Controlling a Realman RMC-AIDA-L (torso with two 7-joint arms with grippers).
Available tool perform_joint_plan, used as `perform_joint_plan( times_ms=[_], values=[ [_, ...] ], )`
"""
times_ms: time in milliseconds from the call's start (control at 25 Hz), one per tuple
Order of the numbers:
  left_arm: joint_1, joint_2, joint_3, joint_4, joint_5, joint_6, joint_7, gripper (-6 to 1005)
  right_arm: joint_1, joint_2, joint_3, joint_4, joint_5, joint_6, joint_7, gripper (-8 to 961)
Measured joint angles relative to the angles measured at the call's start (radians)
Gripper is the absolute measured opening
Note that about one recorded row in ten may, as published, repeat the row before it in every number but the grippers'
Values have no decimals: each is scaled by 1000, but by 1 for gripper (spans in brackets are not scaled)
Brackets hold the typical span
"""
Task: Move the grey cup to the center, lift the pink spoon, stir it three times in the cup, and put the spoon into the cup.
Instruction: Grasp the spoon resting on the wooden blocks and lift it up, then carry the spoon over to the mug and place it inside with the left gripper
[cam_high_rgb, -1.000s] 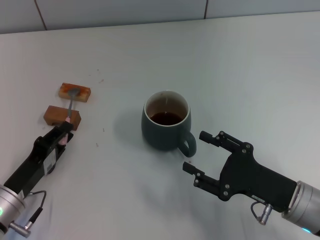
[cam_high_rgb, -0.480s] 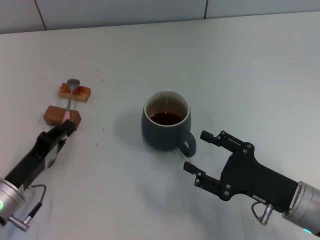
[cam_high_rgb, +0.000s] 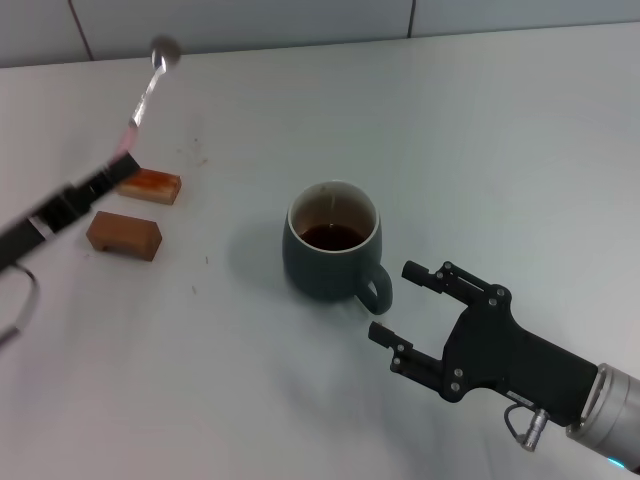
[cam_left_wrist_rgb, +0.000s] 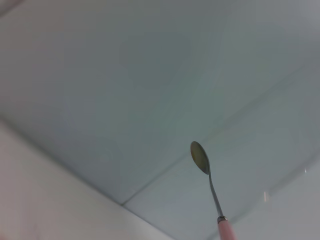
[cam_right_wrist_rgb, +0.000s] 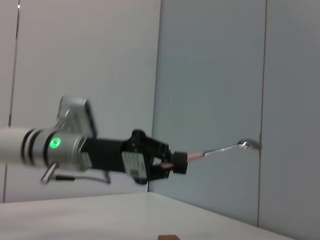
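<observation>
The grey cup (cam_high_rgb: 330, 255), holding dark liquid, stands mid-table with its handle toward my right gripper. My left gripper (cam_high_rgb: 112, 170) is shut on the pink handle of the pink spoon (cam_high_rgb: 140, 105) and holds it high above the table at the left. The spoon's metal bowl points up and away. The spoon also shows in the left wrist view (cam_left_wrist_rgb: 206, 167), and in the right wrist view (cam_right_wrist_rgb: 225, 148) sticking out of the left gripper (cam_right_wrist_rgb: 179, 163). My right gripper (cam_high_rgb: 392, 302) is open and empty, just beside the cup's handle.
Two brown rectangular blocks (cam_high_rgb: 150, 185) (cam_high_rgb: 123, 232) lie on the white table (cam_high_rgb: 500, 130) left of the cup, under the raised spoon. A grey tiled wall runs along the table's far edge.
My left gripper has lifted the spoon off the two brown blocks and swung it up and toward the back. The cup and the right arm have not moved.
</observation>
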Motion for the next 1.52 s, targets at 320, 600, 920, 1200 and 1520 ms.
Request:
perform_joint_plan(
  times_ms=[320, 600, 920, 1200, 1520],
  values=[
    [-21, 54, -37, 676, 494, 69, -159, 127, -22, -2, 0, -19, 5, -52, 0, 708],
    [-160, -5, -69, 1054, 894, 277, -179, 126, -41, -1, 14, -18, 8, -69, -5, 708],
    [-242, -45, -15, 1183, 1061, 390, -158, 127, -65, 2, 28, -12, 8, -66, -7, 707],
    [-252, -48, 119, 1251, 1131, 403, -157, 126, -66, 5, 31, -6, 8, -61, -7, 708],
    [-295, -61, 246, 1256, 1183, 389, -187, 127, -72, 5, 30, -1, 6, -60, -8, 708]
  ],
)
